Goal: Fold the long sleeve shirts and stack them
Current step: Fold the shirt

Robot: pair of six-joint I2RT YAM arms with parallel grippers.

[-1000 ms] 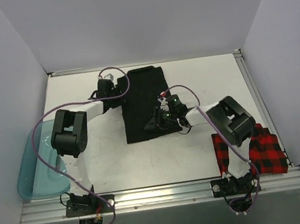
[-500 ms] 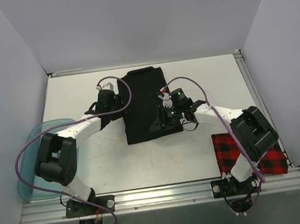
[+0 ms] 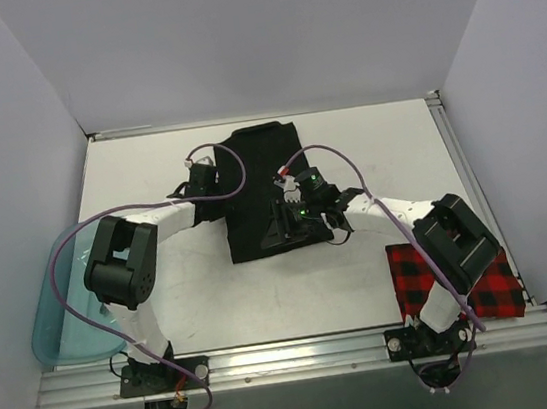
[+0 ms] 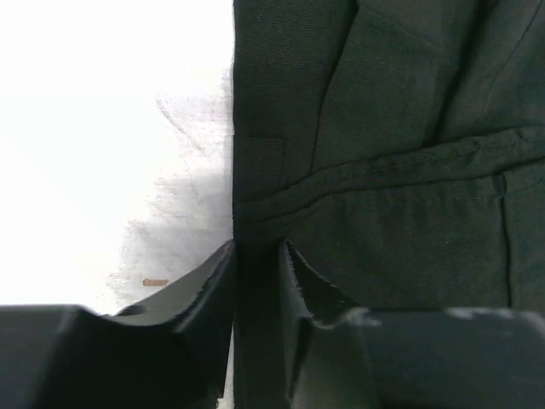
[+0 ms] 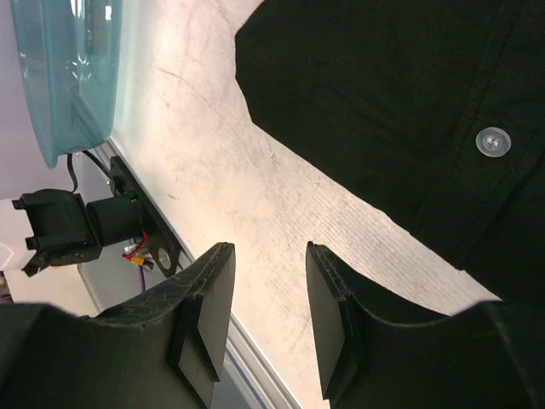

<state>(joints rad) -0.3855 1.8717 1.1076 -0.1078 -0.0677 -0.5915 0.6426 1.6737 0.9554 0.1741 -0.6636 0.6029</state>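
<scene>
The black shirt lies folded in a long rectangle in the middle of the table. My left gripper is at its left edge. In the left wrist view the gripper is partly open over that edge of the black shirt, with cloth between the fingers. My right gripper hovers over the shirt's near end. In the right wrist view it is open and empty above bare table, beside the shirt and a white button. The red-and-black check shirt lies folded at the near right.
A translucent teal tub sits at the near left edge of the table; it also shows in the right wrist view. A metal rail runs along the table's near edge. Grey walls enclose the table.
My left gripper has moved along the black shirt's left edge. My right gripper is still over about the same part of the shirt, and its elbow has swung out.
</scene>
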